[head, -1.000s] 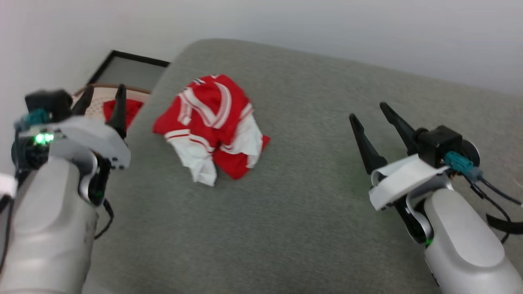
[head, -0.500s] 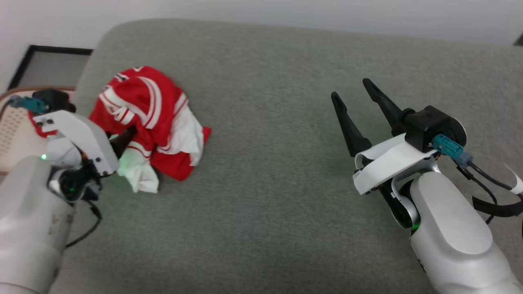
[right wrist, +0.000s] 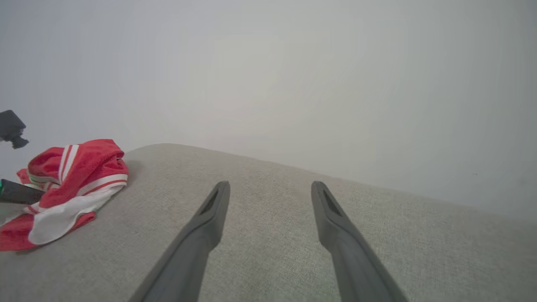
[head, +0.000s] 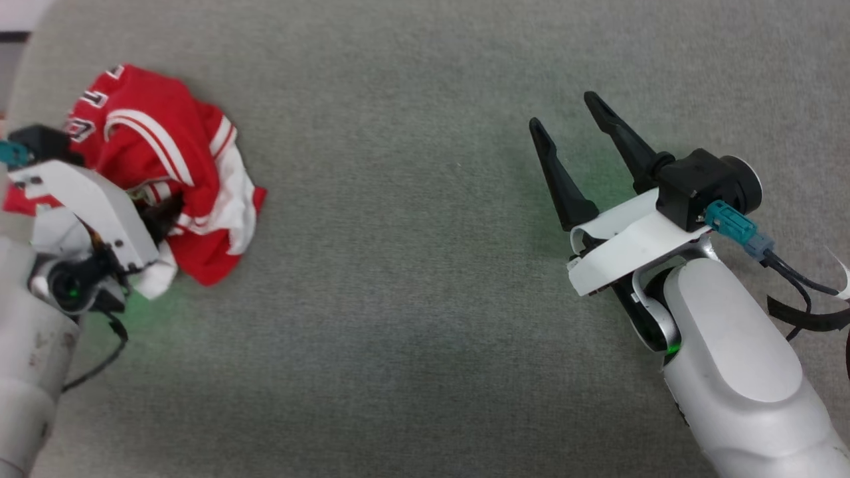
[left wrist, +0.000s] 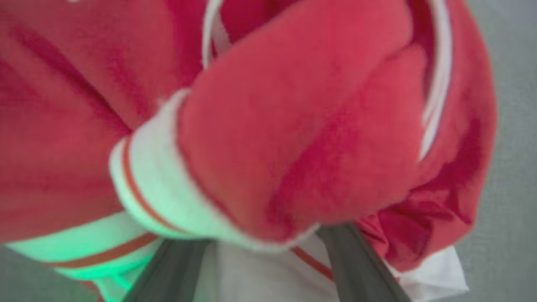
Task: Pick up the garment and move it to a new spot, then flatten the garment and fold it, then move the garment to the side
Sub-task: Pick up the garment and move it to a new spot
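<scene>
The garment (head: 153, 146), a crumpled red jersey with white panels and striped trim, lies in a heap at the left end of the grey cushion. My left gripper (head: 169, 211) is pushed into its near side. In the left wrist view its fingers (left wrist: 356, 268) stand apart and open, their tips hidden under a red fold and white trim of the garment (left wrist: 293, 126). My right gripper (head: 562, 111) hovers open and empty over bare cushion far to the right. From the right gripper (right wrist: 270, 184), the garment (right wrist: 71, 176) shows at the left edge.
The grey fabric cushion (head: 398, 299) stretches wide between the two arms. Its rounded left edge (head: 20, 60) lies just beyond the heap. A pale wall (right wrist: 293, 63) rises behind the cushion. Cables (head: 790, 279) hang off the right wrist.
The head camera has swung, so the whole picture shifted. My left gripper came from beside the cushion's edge into the garment's near side. The right gripper stays open but has shifted and sunk a little.
</scene>
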Tool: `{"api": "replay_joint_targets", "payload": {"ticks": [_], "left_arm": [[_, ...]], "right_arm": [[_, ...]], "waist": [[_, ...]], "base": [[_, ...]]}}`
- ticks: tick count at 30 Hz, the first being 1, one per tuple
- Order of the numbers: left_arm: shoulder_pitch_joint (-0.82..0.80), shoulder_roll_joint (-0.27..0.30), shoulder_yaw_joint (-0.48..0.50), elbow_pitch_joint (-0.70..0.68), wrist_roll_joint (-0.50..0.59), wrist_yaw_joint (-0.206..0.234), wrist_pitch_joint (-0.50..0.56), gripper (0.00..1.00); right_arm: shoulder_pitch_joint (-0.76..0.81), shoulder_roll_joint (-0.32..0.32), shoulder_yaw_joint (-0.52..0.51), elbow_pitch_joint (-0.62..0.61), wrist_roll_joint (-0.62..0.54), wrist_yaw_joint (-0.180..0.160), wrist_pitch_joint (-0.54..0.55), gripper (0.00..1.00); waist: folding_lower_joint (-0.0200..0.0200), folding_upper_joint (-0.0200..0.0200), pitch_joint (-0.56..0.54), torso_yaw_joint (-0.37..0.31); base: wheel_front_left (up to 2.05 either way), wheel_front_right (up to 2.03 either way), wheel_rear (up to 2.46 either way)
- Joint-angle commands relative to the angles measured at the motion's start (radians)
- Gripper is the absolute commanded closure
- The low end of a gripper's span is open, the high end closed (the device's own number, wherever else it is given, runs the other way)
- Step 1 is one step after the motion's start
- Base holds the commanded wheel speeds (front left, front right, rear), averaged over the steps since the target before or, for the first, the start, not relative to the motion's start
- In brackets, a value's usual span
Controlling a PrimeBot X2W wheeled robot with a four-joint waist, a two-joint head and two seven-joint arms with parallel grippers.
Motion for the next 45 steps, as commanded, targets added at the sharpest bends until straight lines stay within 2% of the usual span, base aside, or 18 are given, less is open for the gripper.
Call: {"api": "replay_joint_targets", "payload": {"ticks": [1, 7, 8, 9, 11, 18, 23, 29, 37, 45], "left_arm": [[0.007, -0.033, -0.036, 0.029, -0.003, 0.003, 0.004, 0.0], [0.01, -0.061, -0.102, 0.072, -0.013, 0.003, -0.001, 0.0], [0.01, -0.067, -0.113, 0.07, -0.022, 0.003, -0.003, 0.05], [0.012, -0.074, -0.121, 0.068, -0.03, 0.002, -0.006, 0.5], [0.026, -0.084, -0.146, 0.044, -0.064, -0.001, -0.01, 1.0], [-0.005, -0.016, -0.183, 0.016, -0.068, -0.002, -0.137, 1.0], [-0.041, 0.004, -0.177, -0.022, -0.107, 0.0, -0.214, 1.0], [-0.05, 0.001, -0.159, -0.144, -0.203, 0.0, -0.264, 1.0], [-0.088, 0.009, -0.228, -0.337, -0.219, 0.0, -0.259, 1.0], [-0.182, -0.044, -0.267, -0.492, -0.244, 0.0, -0.255, 1.0]], "right_arm": [[-0.02, 0.003, -0.001, -0.008, -0.01, -0.001, -0.005, 0.0], [-0.027, 0.011, -0.003, -0.023, -0.019, -0.001, -0.005, 0.0], [-0.028, 0.012, -0.003, -0.024, -0.02, -0.001, -0.005, 0.0], [-0.028, 0.013, -0.003, -0.023, -0.017, -0.001, -0.005, 0.0], [-0.02, 0.015, -0.003, -0.015, -0.011, -0.001, -0.005, 0.0], [0.016, 0.011, -0.002, -0.003, -0.001, -0.001, -0.005, 0.0], [0.057, 0.005, -0.029, -0.005, 0.012, -0.001, -0.005, 0.0], [0.136, 0.01, -0.093, -0.027, 0.028, -0.001, -0.005, 0.0], [0.229, 0.036, -0.199, -0.096, 0.039, -0.001, -0.005, 0.0], [0.312, 0.057, -0.299, -0.162, 0.05, -0.001, -0.003, 0.0]], "waist": [[0.0, -0.0001, 0.051, -0.043], [0.0, -0.0001, 0.051, -0.049], [0.0, -0.0001, 0.047, -0.048], [0.0, -0.0001, 0.042, -0.046], [0.0, -0.0001, 0.021, -0.039], [0.0, -0.0001, -0.049, -0.036], [0.0, -0.0001, -0.099, -0.036], [0.0, -0.0001, -0.162, -0.059], [0.0, -0.0001, -0.184, -0.157], [0.0, -0.0001, -0.179, -0.282]], "base": [[0.0, 0.0, 0.0], [0.0, 0.0, 0.0], [0.0, 0.0, 0.0], [0.0, 0.0, 0.0], [0.0, 0.0, 0.0], [0.0, 0.0, 0.0], [0.0, 0.0, 0.0], [0.0, 0.0, 0.0], [0.0, 0.0, 0.0], [0.0, 0.0, 0.0]]}}
